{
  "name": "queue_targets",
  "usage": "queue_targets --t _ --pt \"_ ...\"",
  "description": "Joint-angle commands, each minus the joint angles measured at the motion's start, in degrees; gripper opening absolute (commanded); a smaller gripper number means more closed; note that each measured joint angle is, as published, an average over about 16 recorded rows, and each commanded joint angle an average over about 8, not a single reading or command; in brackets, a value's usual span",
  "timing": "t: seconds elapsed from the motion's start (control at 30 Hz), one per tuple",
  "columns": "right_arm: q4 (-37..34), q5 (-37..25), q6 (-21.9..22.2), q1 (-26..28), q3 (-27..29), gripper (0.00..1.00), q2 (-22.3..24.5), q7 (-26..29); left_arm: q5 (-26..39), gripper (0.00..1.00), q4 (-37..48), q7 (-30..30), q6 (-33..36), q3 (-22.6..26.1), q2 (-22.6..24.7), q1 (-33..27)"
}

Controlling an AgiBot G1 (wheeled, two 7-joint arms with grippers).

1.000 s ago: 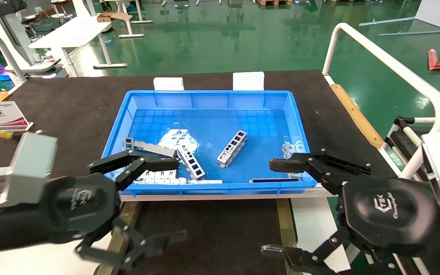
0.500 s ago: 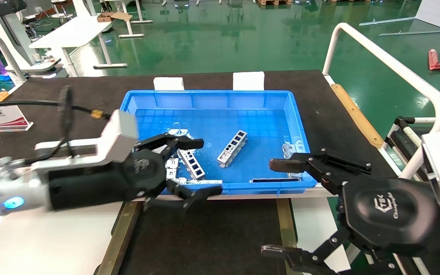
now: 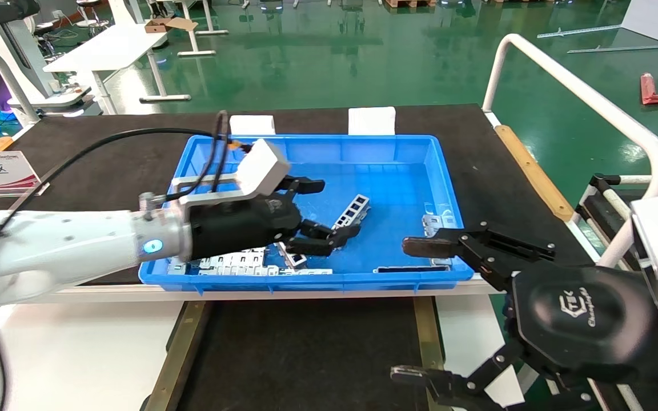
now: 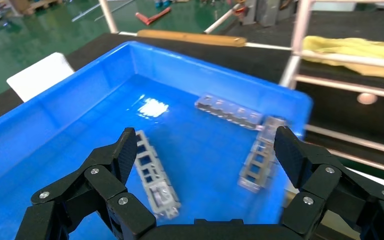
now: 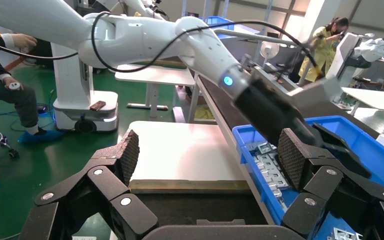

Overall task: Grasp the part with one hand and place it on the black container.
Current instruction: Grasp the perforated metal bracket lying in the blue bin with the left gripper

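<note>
A silvery ladder-like part [image 3: 353,209] lies on the floor of the blue crate [image 3: 449,188]. My left gripper [image 3: 337,208] is open inside the crate, its fingers either side of that part's near end, touching nothing. In the left wrist view the gripper [image 4: 205,145] is open over bare crate floor, with that part [image 4: 152,172] by one finger and a second ladder-like piece [image 4: 257,162] by the other. The black container [image 3: 306,354], with brass rails [image 3: 426,337], lies in front of the crate. My right gripper [image 3: 417,311] is open and empty over its right rail.
Flat grey slotted plates [image 3: 232,264] and another ladder piece [image 3: 293,260] lie along the crate's near wall, partly under my left arm. More metal pieces [image 3: 436,221] sit at its right wall. Two white blocks [image 3: 370,120] stand behind the crate. A white rail [image 3: 586,97] borders the right.
My left arm has swung from the near left forward and right into the crate, its open gripper now at the ladder-like part. The right arm has not moved.
</note>
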Motion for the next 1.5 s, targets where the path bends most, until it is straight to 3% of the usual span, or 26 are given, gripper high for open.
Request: queue_targets --t 0.03,0.37,0.63,0.67,0.7,0.73,0.9,0.93,0.97,1.0,1.5 --pt "0.0 0.0 0.0 0.0 0.0 1.0 0.0 0.0 1.2 1.0 3.1 0.3 -1.3 0.6 2.1 -1.3" --pt "0.0 0.0 0.0 0.0 0.0 1.0 0.0 0.0 5.0 1.0 19.6 7.4 -11.0 2.4 12.3 -5.2" --pt "0.0 0.0 0.0 0.0 0.0 1.0 0.0 0.0 2.4 1.0 24.1 9.2 -16.6 6.8 14.5 -5.3" --pt "0.0 0.0 0.0 0.0 0.0 0.94 0.0 0.0 1.9 1.0 24.1 8.9 -17.2 7.6 14.5 -5.2" --pt "0.0 0.0 0.0 0.0 0.0 0.81 0.0 0.0 1.3 0.97 24.0 8.6 -17.8 8.5 14.6 -5.1" --pt "0.0 0.0 0.0 0.0 0.0 0.69 0.0 0.0 0.8 0.87 23.9 8.2 -18.4 9.4 14.6 -5.0" --pt "0.0 0.0 0.0 0.0 0.0 0.06 0.0 0.0 -1.9 0.25 23.2 6.3 -21.2 13.9 14.6 -4.6" --pt "0.0 0.0 0.0 0.0 0.0 0.0 0.0 0.0 -2.4 0.12 23.0 5.9 -21.7 14.7 14.6 -4.6" --pt "0.0 0.0 0.0 0.0 0.0 0.0 0.0 0.0 -3.0 0.03 22.8 5.6 -22.2 15.5 14.6 -4.5" --pt "0.0 0.0 0.0 0.0 0.0 0.0 0.0 0.0 -3.5 0.0 22.7 5.3 -22.7 16.4 14.6 -4.5" --pt "0.0 0.0 0.0 0.0 -0.1 0.0 0.0 0.0 -11.2 0.0 22.1 3.6 -27.7 25.6 14.4 -4.4"
